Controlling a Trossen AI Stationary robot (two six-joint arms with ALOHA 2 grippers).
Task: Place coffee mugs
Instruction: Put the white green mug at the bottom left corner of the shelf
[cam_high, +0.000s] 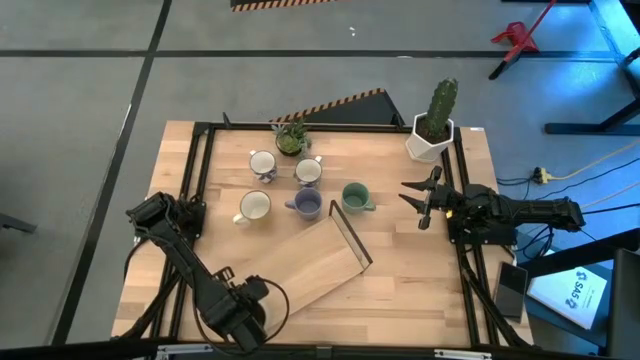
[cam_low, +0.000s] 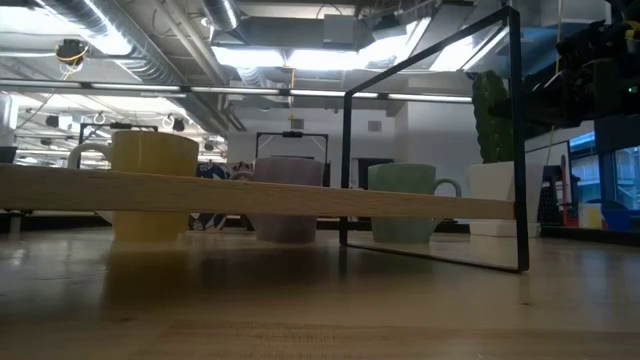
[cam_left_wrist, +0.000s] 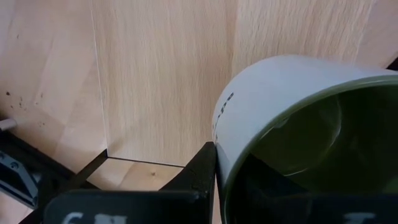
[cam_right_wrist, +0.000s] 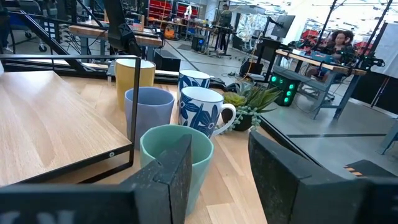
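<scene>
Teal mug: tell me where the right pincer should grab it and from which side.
Grip the teal mug by its rim wall, one finger inside, coming from the right pincer's side. It stands upright, mouth open, handle toward that pincer; the purple mug crowds its far side.

the worktop (cam_high: 420, 260) is pale wood, smooth with fine lines. the board (cam_high: 315, 262) is the same wood with a thin black metal frame. the coffee mugs (cam_right_wrist: 176, 155) look shiny and smooth.

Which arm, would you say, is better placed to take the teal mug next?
Right. The right gripper is open, directly facing the teal mug; the left gripper is far off, seemingly holding an olive mug.
</scene>
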